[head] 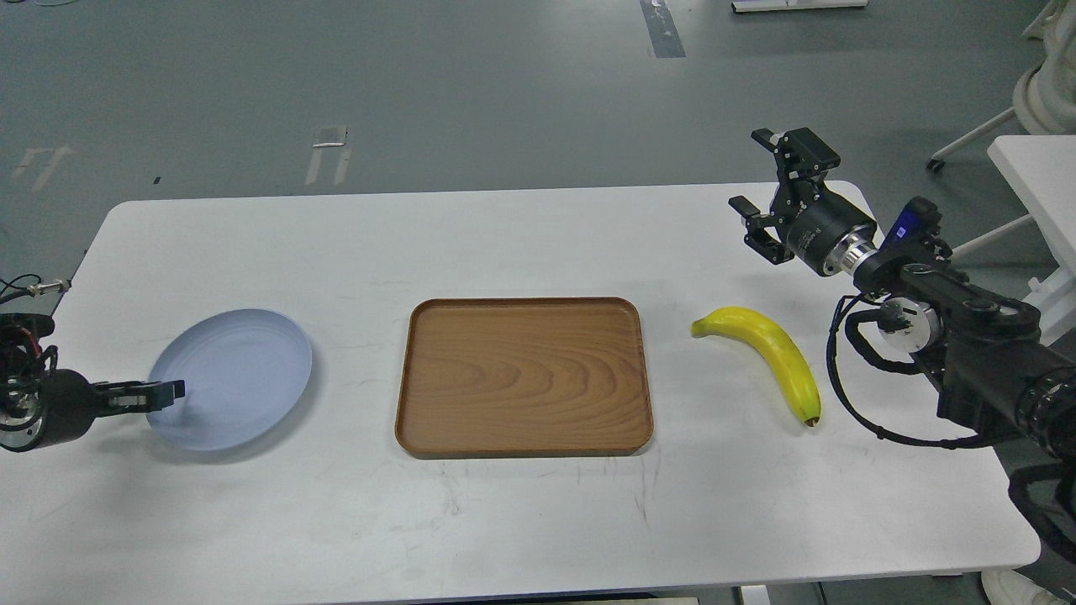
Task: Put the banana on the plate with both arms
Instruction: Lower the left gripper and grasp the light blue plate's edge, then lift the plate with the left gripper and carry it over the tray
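Only my left claw is working: my left gripper (164, 392) is pinching the round pale blue-grey plate (231, 378) at the table's left edge; my right gripper (761, 181) is hanging wide above the curved yellow banana (769, 353), lying untouched near the right edge.

Bright, even overhead light — soft shadows under the plate (239, 378) and tray (524, 445) — sharp throughout.

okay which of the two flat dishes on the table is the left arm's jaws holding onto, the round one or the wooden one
The round pale blue plate. The left gripper grips its left rim, and it sits tilted. The brown wooden tray lies flat mid-table, untouched.
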Controlling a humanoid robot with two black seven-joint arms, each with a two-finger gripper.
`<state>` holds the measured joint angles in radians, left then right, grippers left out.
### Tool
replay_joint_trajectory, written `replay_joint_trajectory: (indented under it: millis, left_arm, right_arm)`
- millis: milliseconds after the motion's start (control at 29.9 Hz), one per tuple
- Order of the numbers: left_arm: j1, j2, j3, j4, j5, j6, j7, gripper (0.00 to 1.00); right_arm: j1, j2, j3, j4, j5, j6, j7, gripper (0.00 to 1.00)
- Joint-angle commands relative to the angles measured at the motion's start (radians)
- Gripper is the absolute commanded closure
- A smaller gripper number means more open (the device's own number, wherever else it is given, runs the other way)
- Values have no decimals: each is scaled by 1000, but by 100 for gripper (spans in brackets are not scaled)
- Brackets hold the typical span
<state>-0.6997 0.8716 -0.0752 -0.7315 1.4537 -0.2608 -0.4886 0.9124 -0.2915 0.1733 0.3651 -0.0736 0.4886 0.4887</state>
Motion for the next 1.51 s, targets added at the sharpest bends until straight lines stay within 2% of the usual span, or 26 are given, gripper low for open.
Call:
replay_joint_trajectory:
  millis: [0, 301, 468, 569, 602, 736, 870, 936, 1003, 1070, 1137, 1204, 1338, 1472]
  left_arm:
    - [-1, 1, 0, 0, -1, 2, 0, 100]
    - [-10, 0, -1, 0, -22, 51, 0, 100]
    - [-27, 7, -11, -14, -61, 41, 0, 100]
    - [-119, 21, -5, -51, -118, -26, 0, 100]
    - [-167, 23, -5, -68, -113, -73, 0, 100]
    - [-262, 20, -3, -120, -104, -140, 0, 100]
    - [-368, 1, 0, -221, -96, -202, 0, 100]
    - [-402, -43, 0, -258, -76, -225, 0, 100]
    - [-429, -133, 0, -261, -33, -228, 8, 100]
    - [-434, -173, 2, -253, -15, -228, 15, 100]
    - [-442, -233, 6, -243, -3, -228, 44, 100]
    - [-445, -324, 23, -209, -3, -228, 77, 100]
    - [-445, -422, 52, -154, -3, -228, 87, 100]
    - [-445, -518, 100, -48, -3, -228, 85, 100]
  right_arm:
    - [-3, 0, 0, 0, 0, 0, 0, 0]
    - [-3, 0, 0, 0, -2, 0, 0, 0]
    - [-1, -3, 0, 2, -2, 0, 0, 0]
    - [0, -8, -1, 2, -2, 0, 0, 0]
    - [0, -9, -2, 2, -2, 0, 0, 0]
    - [0, -12, -2, 0, -2, 0, 0, 0]
    - [2, -21, -3, 0, -2, 0, 0, 0]
    - [3, -21, -2, 0, -2, 0, 0, 0]
    - [5, -26, -2, 2, -2, 0, 0, 0]
    - [6, -31, -2, 2, -2, 0, 0, 0]
    - [8, -35, -2, 2, -2, 0, 0, 0]
    - [8, -43, -3, 3, -2, 0, 0, 0]
    - [17, -58, -2, 5, -2, 0, 0, 0]
    - [29, -72, -2, 5, -2, 0, 0, 0]
